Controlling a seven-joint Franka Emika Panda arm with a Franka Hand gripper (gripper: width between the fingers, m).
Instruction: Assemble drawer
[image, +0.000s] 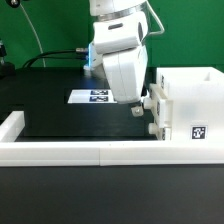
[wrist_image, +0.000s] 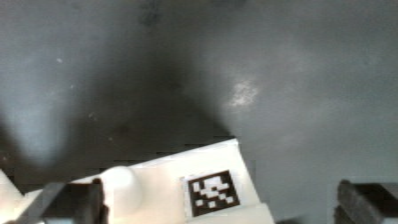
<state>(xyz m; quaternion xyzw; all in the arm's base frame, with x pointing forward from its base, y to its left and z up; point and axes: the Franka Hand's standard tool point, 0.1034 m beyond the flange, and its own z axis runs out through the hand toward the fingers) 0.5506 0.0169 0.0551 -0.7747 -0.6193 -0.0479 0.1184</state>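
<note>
Exterior view: the two-finger claw (image: 136, 108) hangs spread and empty over the black table (image: 55, 105), with the white plastic boxy drawer shell (image: 185, 105) close at its three o'clock. Risk as I judge it: descending now, a fingertip (wrist_image: 80, 203) clips the tagged white part (wrist_image: 196, 185) and shoves it askew.

No words, brand names or numbers are showing legibly anywhere. The only signs are black-and-white square tags: one is sitting on the front face of the drawer shell (image: 186, 103) at the exterior view's right, several more are on its left side, one is showing on a white drawer part (wrist_image: 187, 183) in the wrist view, and two are lying printed on the marker board (image: 92, 96), their patterns too small to make out.
</note>
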